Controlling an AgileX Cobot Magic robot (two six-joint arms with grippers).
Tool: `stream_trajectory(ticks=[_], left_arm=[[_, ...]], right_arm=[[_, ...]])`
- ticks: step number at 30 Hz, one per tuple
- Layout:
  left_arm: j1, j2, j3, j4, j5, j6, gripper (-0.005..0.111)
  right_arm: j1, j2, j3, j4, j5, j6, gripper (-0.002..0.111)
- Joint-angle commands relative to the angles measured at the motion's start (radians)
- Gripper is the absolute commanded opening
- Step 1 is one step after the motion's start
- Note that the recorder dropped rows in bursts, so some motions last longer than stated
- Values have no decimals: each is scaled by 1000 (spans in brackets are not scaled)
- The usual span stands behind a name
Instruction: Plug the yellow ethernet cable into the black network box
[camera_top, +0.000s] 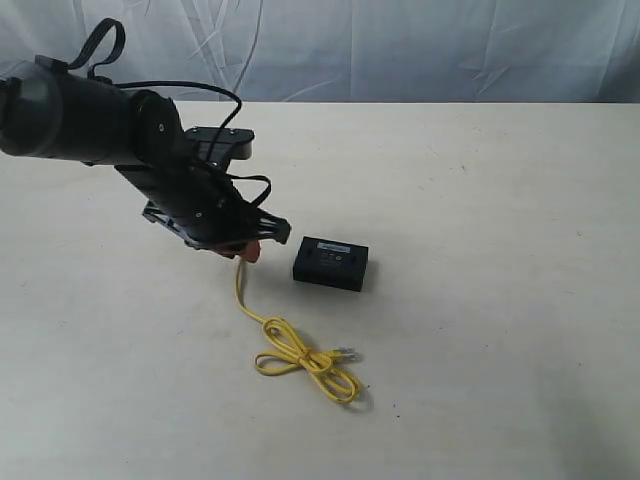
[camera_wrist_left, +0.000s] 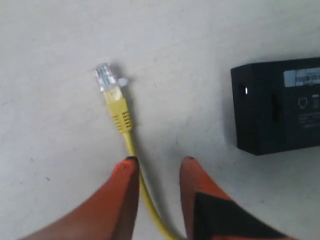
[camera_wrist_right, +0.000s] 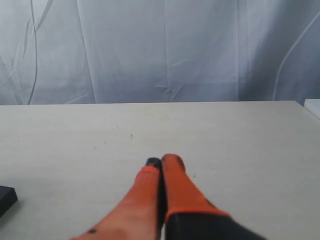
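The yellow ethernet cable (camera_top: 300, 355) lies on the table, its tied loop toward the front and one strand running up under my left gripper (camera_top: 248, 249). In the left wrist view the cable (camera_wrist_left: 122, 117) ends in a clear plug (camera_wrist_left: 105, 77) lying flat, and the cord passes between the orange fingers of my left gripper (camera_wrist_left: 159, 160), which is open and straddles it close to one finger. The black network box (camera_top: 331, 263) sits just right of that gripper, its side and label seen as the box (camera_wrist_left: 277, 112). My right gripper (camera_wrist_right: 162, 161) is shut and holds nothing.
The pale table (camera_top: 480, 200) carries only the cable and box. A white draped cloth (camera_top: 400, 45) hangs behind its far edge. A corner of the black box (camera_wrist_right: 6, 198) shows in the right wrist view.
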Motion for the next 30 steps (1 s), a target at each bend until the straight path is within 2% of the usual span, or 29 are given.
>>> stream_trajectory(ticks=[1,10,13,15,17,22,24,26,28,30], left_arm=[[-5,28,-5,7,-35,-6,31],[-5,71,-5,26,-40,-6,28],[-5,71,-5,72,-29,-6,15],[-5,71,-5,129,-6,-2,0],[-5,67,-5,173,16,7,0],[-5,-37,-5,182,134,315,0],[-5,-80,-5,182,217,442,0],[-5,-84,-5,182,249,491,0],[-5,-84,13,182,233,511,0],[-5,-87,63,165,155,513,0]], right_arm=[[-6,-7,2,11,-13,-4,0],[-6,-7,2,13,-13,-4,0],[-6,-7,2,13,-13,-4,0],[-6,-7,2,13,-13,-4,0],[-6,-7,2,18,-13,-4,0],[-6,-7,2,18,-73,-4,0],[-6,-7,2,18,-172,-4,0],[-6,-7,2,18,-273,-4,0],[-6,-7,2,18,-351,-4,0],[-6,-7,2,21,-439,-4,0]])
